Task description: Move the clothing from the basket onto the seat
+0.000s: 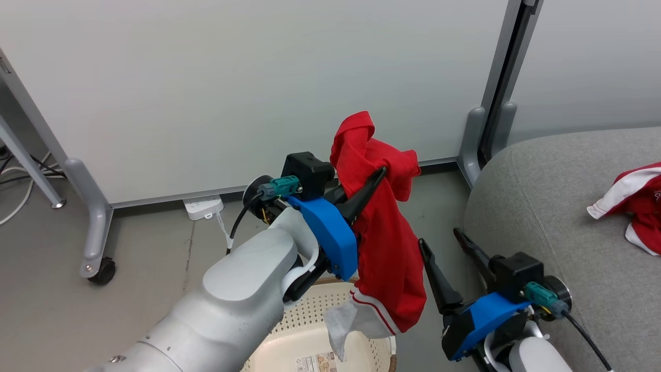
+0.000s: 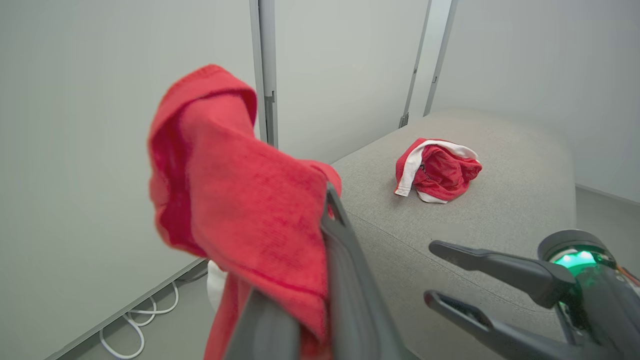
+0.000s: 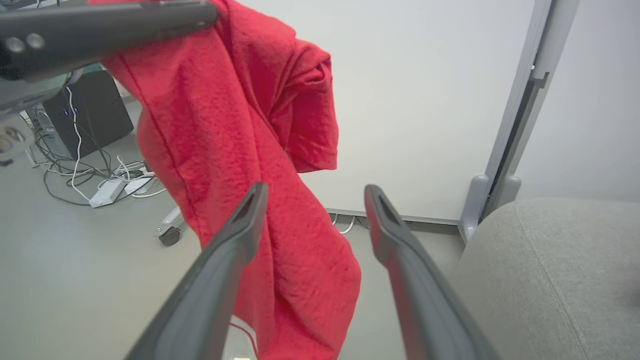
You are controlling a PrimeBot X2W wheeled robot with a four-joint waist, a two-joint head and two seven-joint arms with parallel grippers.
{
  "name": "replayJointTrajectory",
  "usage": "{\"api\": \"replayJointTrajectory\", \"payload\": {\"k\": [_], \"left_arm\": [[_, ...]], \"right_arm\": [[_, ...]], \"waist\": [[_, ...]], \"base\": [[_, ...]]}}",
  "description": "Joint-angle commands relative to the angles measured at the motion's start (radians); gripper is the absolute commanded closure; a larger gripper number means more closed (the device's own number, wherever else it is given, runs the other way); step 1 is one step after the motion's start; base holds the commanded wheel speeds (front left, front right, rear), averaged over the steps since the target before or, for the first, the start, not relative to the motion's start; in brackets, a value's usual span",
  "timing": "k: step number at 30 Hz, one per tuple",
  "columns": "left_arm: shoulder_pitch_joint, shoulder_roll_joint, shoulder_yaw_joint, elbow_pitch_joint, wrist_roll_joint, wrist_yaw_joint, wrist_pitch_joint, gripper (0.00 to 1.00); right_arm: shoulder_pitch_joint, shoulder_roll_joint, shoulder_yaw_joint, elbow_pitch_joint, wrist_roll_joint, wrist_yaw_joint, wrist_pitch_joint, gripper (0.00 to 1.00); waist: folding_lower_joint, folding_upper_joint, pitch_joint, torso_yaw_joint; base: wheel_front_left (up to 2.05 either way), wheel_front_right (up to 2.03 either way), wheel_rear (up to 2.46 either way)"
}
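the grey seat [image 1: 557,206] takes up the right side, next to a white partition [image 1: 258,77]. the basket [image 1: 304,315] sits on the floor low in the head view, just left of the seat. a red garment [image 1: 387,248] hangs above the basket, with white trim at its lower hem and its top bunched over the fingers. a red-and-white garment [image 1: 638,201] lies crumpled on the seat. the left gripper [image 1: 374,181] is clamped on the hanging red garment, raised over the basket. the right gripper [image 1: 439,237] is spread wide and empty, between that cloth and the seat. a white power strip [image 1: 203,206] lies at the partition's base.
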Motion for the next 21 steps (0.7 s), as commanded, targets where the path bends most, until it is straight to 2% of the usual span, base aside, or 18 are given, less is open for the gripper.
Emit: {"api": "replayJointTrajectory", "payload": {"k": [1, 8, 16, 21], "left_arm": [[-0.02, 0.002, -0.005, 0.003, -0.005, 0.001, -0.007, 1.0], [-0.034, 0.002, -0.034, 0.007, -0.036, 0.009, -0.02, 1.0], [-0.046, 0.002, -0.079, -0.008, -0.069, 0.015, -0.028, 1.0], [-0.051, 0.002, -0.104, -0.013, -0.087, 0.014, -0.031, 1.0]], "right_arm": [[-0.002, 0.001, 0.012, 0.004, 0.002, 0.0, 0.004, 0.0], [-0.098, -0.019, 0.114, 0.072, 0.045, 0.0, 0.029, 0.0], [-0.279, -0.028, 0.232, 0.261, 0.128, 0.0, 0.02, 0.0], [-0.372, -0.039, 0.35, 0.363, 0.192, 0.0, -0.001, 0.0]], "waist": [[0.0, -0.0001, 0.001, 0.0], [0.0, -0.0001, 0.01, -0.002], [0.0, -0.0001, 0.016, 0.006], [0.0, -0.0001, 0.013, 0.011]], "base": [[0.0, 0.0, 0.0], [0.0, 0.0, 0.0], [0.0, 0.0, 0.0], [0.0, 0.0, 0.0]]}}
